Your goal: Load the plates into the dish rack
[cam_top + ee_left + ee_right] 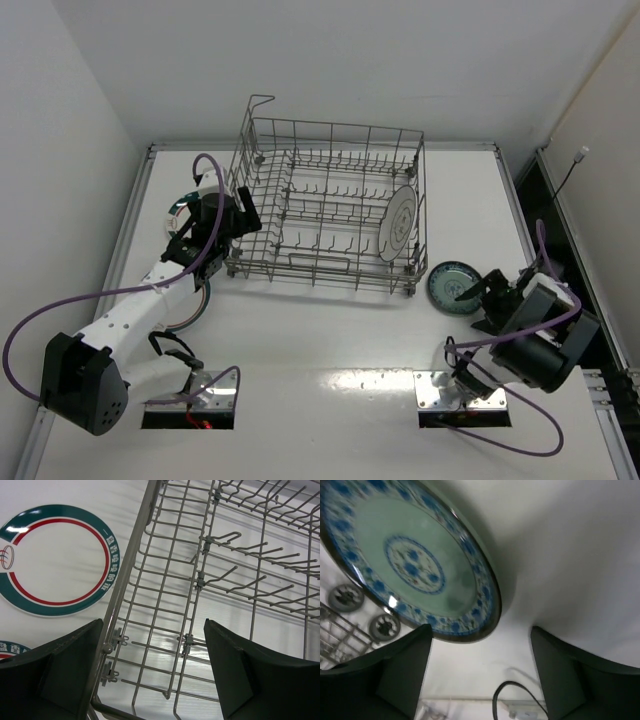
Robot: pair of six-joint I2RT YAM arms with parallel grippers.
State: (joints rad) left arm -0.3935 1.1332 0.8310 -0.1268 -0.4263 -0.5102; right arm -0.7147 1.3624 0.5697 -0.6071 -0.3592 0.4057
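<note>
While a pale patterned plate (397, 226) was seen upright at the right end of the dish rack (320, 265), the teal plate (452, 287) was spotted flat off its right corner, the right gripper (478, 295) spread wide, empty, nearby; the left gripper (240, 215), likewise spread and empty, was held at its left wall.

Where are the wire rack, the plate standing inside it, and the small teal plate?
dish rack (320, 272): overhead view, on its near wire wall.
grey plate (398, 225): overhead view, on its face, standing upright at the rack's right end.
teal plate (452, 286): overhead view, on its centre, lying just right of the rack.
</note>
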